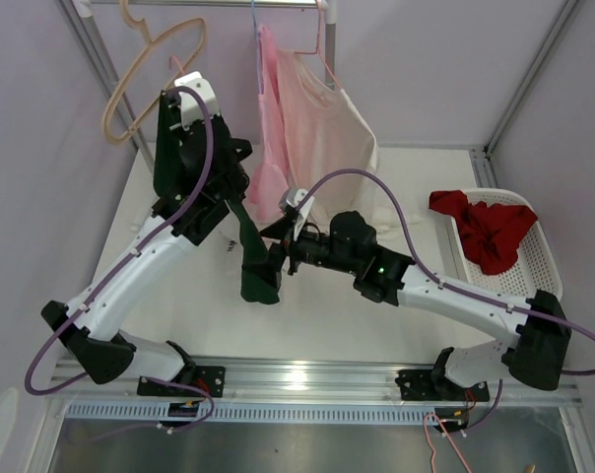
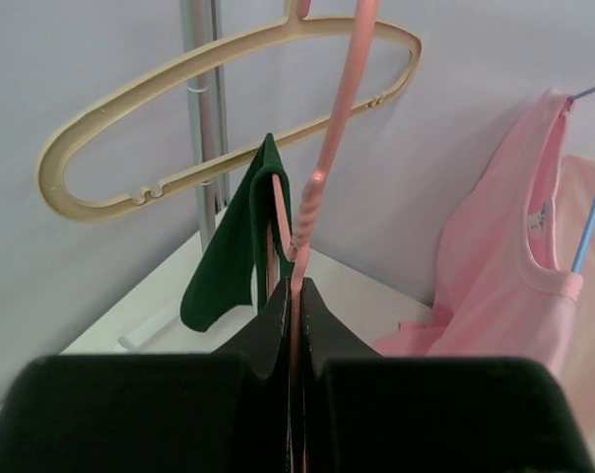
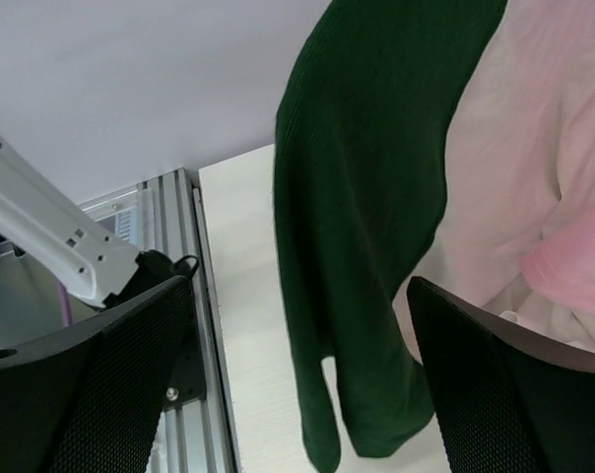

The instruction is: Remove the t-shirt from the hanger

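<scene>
A dark green t-shirt [image 1: 255, 258] hangs on a pink hanger [image 2: 329, 148]. In the left wrist view one shoulder of the shirt [image 2: 233, 251] is draped over the hanger's arm. My left gripper [image 1: 171, 101] is raised toward the rack at the back left, and it shows shut [image 2: 296, 288] on the hanger's neck. My right gripper [image 1: 276, 254] is at the shirt's lower end. Its jaws are wide open [image 3: 297, 286], with the hanging green cloth [image 3: 366, 246] between them, untouched.
A beige hanger [image 1: 150, 59] hangs empty on the rail. A pink top [image 1: 268, 118] on a blue hanger and a pale pink shirt [image 1: 327, 133] hang behind the right gripper. A white basket [image 1: 549, 258] at the right holds a red garment [image 1: 490, 232].
</scene>
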